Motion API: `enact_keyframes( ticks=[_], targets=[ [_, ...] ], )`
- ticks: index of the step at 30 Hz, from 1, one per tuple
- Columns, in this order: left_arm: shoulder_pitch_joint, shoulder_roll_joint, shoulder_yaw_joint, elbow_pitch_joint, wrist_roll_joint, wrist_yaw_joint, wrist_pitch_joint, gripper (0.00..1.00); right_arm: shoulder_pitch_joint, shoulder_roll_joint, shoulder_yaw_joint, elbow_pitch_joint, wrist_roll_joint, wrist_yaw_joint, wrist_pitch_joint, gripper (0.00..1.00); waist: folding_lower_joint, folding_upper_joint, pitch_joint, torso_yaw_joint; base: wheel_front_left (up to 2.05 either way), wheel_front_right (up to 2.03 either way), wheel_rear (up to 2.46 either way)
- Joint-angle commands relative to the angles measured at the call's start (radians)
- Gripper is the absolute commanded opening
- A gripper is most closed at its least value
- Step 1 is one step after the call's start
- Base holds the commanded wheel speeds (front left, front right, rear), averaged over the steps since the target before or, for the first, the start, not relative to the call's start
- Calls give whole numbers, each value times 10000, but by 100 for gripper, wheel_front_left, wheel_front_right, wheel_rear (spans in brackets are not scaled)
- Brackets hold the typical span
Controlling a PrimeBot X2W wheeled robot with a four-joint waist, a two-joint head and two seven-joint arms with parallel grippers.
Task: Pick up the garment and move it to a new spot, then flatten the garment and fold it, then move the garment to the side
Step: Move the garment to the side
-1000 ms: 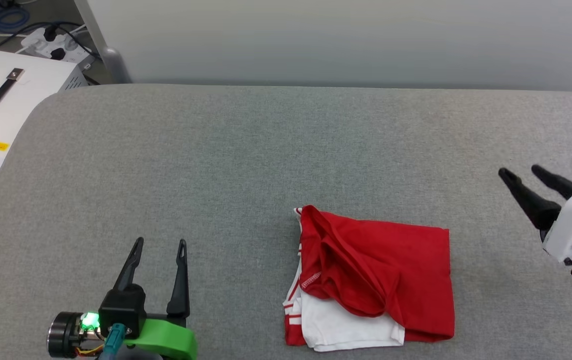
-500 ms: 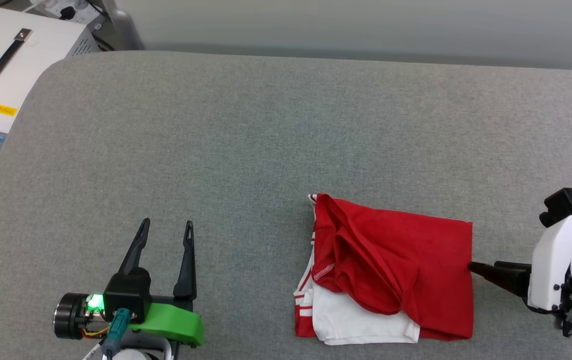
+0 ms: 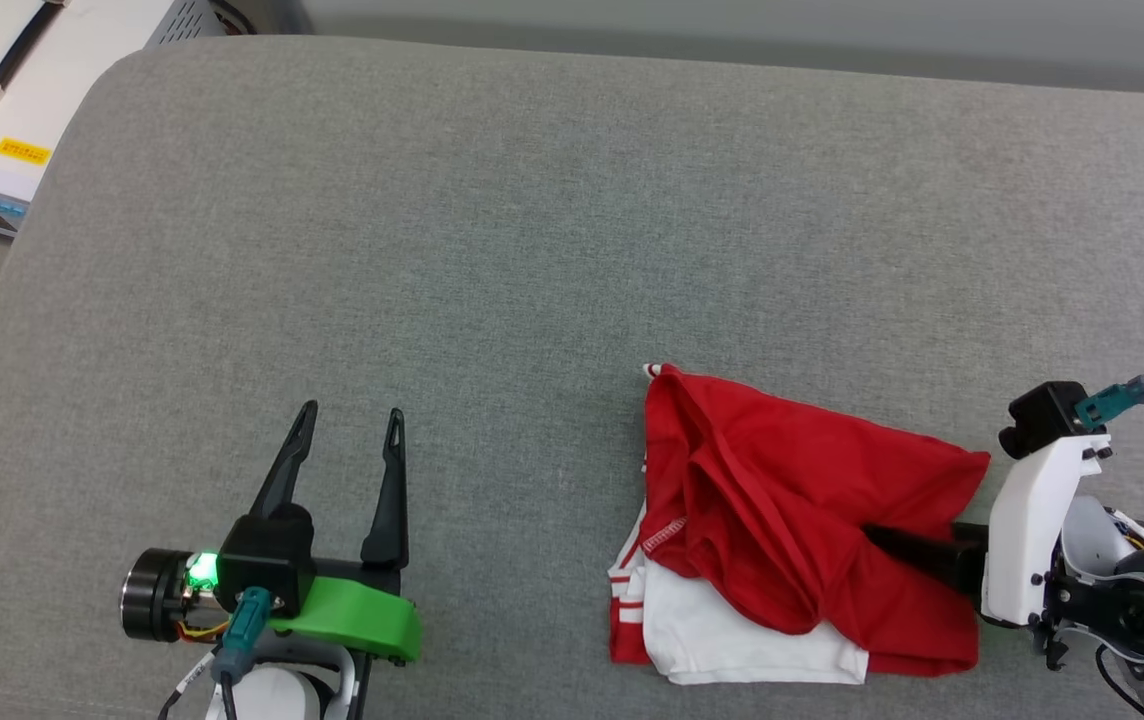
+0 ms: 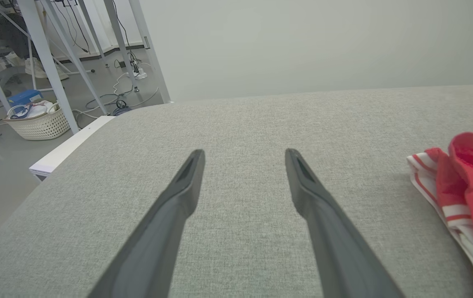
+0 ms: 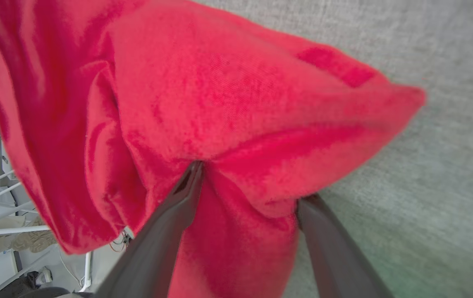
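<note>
The folded red garment [image 3: 782,480] lies on the grey worktop [image 3: 532,250], toward its near right part, with a white sleeve showing at its near left corner. The right gripper [image 3: 892,545] is at the garment's right edge with its fingers apart, one finger on top of the cloth and the other hidden under a raised fold. The left gripper [image 3: 350,412] is positioned well apart from the garment, to its left, fingers apart and empty.

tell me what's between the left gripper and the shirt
Only bare grey tabletop lies between the left gripper and the shirt, as the head view shows.
</note>
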Motion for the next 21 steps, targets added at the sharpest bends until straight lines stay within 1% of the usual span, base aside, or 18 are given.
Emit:
enact_keyframes(
  ticks=[1, 3, 4, 5, 7, 14, 21],
  targets=[
    [-188, -78, -4, 16, -38, -62, -59, 100, 71, 175, 415, 277, 66, -7, -41, 100, 0, 0, 74, 78, 0, 0, 0],
    [-214, -97, -6, 42, -53, -61, -59, 100, 24, 82, 659, 353, 106, -7, -306, 100, 0, 0, 90, 92, 0, 0, 0],
    [-214, -104, 0, 50, -61, -56, -59, 100, -19, 1, 746, 330, 65, -7, -491, 66, 0, 0, 94, 86, 0, 0, 0],
    [-214, -114, 5, 63, -77, -54, -59, 100, -77, -110, 844, 299, -11, -7, -761, 0, 0, 0, 92, 81, 0, 0, 0],
    [-195, -129, 21, 94, -101, -51, -59, 100, -169, -318, 1082, 153, -64, -7, -1099, 0, 0, 0, 57, 46, 0, 0, 0],
    [-58, -173, 53, 157, -137, -74, -59, 100, -662, -1021, 1400, -725, -127, -7, -2386, 0, 0, 0, -250, -284, 0, 0, 0],
    [166, -205, 66, 107, -129, -79, -59, 100, -1157, -2055, 1665, -1588, -756, -7, -3176, 0, 0, 0, -451, -964, 0, 0, 0]
  ],
)
